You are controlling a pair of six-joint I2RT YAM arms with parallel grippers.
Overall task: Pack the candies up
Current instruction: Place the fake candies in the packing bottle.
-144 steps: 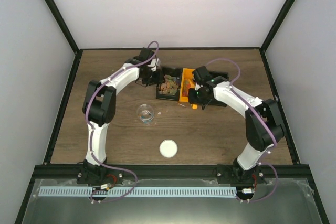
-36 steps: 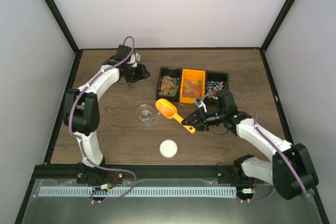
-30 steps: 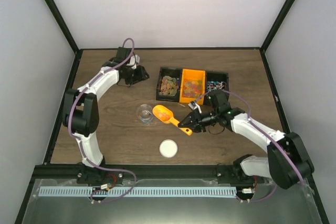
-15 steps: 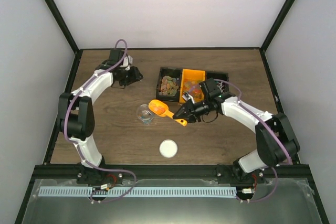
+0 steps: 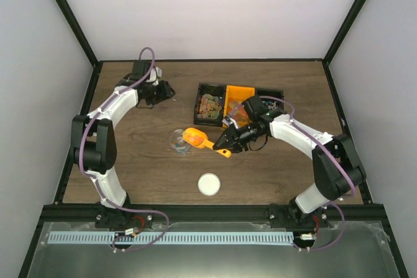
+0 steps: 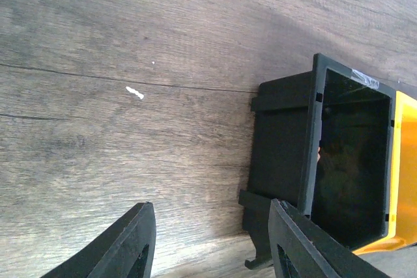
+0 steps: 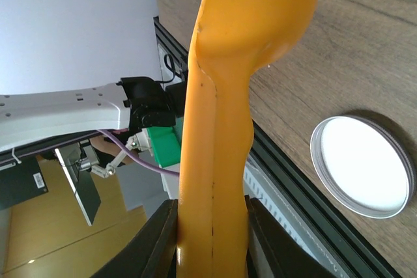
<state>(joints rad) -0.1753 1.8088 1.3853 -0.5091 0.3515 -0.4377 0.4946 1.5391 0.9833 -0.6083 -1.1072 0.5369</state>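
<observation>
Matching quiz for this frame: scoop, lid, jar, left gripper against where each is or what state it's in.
1. orange scoop
2. white lid
3. clear jar
4. left gripper

A. open, empty, beside the black bin
B. lying flat, alone on the table near its front edge
C. handle clamped in the right gripper
D. standing open, right by the scoop's bowl

Pairs: 1-C; 2-B; 3-D; 4-A

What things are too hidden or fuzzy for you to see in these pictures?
- Top view: the candies in the scoop are an orange blur, too small to count.
- Right wrist view: the scoop's own body hides its load.
- Left wrist view: the black bin is shadowed inside; its contents cannot be told.
</observation>
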